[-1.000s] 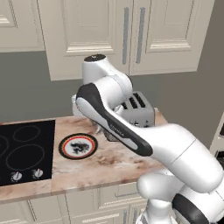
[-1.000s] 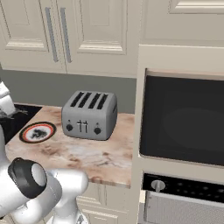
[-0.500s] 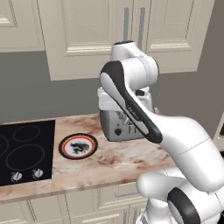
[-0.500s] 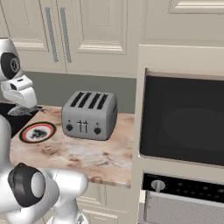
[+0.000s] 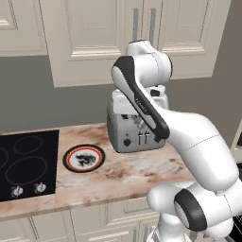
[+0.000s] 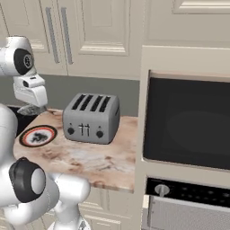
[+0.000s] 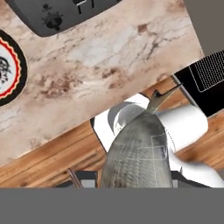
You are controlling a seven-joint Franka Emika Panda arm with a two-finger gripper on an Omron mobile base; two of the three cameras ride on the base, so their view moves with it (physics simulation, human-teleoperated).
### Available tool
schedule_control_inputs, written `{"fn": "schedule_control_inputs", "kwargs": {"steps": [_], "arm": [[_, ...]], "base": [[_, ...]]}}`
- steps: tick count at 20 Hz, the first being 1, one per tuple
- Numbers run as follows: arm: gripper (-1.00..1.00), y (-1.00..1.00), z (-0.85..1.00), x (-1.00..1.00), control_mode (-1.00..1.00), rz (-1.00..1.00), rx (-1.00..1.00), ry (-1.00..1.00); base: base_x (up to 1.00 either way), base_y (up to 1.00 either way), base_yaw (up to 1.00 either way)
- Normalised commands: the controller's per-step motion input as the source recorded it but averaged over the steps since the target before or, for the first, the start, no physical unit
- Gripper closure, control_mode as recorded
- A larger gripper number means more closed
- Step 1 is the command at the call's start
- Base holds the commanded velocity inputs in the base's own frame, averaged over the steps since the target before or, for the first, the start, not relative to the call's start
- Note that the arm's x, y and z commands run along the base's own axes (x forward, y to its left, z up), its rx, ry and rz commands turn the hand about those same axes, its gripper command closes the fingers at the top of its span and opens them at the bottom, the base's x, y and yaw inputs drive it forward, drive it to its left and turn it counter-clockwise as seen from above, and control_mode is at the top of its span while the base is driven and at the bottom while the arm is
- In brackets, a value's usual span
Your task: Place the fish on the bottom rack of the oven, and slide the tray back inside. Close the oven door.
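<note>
You have the oven [image 6: 186, 123] at the right of the right base view, a tall black front with a dark glass panel set in beige cabinetry, a silver knob on its control strip below. The marbled bench [image 6: 96, 159] runs left from it, carrying a silver four-slot toaster [image 6: 91, 118] and, nearer the black cooktop [image 5: 26, 163], a round red-rimmed plate [image 5: 84, 158] with a dark mottled patch at its centre.

The hand [image 6: 31, 108] hangs in front of the bench, out over the floor, and you can see a thin grey sliver at its underside. In the hand view the fish [image 7: 139, 153] sits close to the lens: silvery grey, finely scaled, broad-bodied, narrowing to a pointed dark tail [image 7: 162, 98]. The fingers are clamped on it.
</note>
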Motion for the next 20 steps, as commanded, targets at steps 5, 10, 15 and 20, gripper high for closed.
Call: {"fn": "schedule_control_inputs", "kwargs": {"steps": [5, 10, 15, 20], "arm": [[1.00, 0.00, 0.00, 0.00, 1.00, 0.00, 0.00, 0.00], [1.00, 0.00, 0.00, 0.00, 1.00, 0.00, 0.00, 0.00], [1.00, 0.00, 0.00, 0.00, 1.00, 0.00, 0.00, 0.00], [1.00, 0.00, 0.00, 0.00, 1.00, 0.00, 0.00, 0.00]], "base": [[-0.68, 0.00, -0.35], [-0.94, 0.04, -0.71], [-0.70, 0.14, -0.82], [-0.19, 0.40, -0.76]]}}
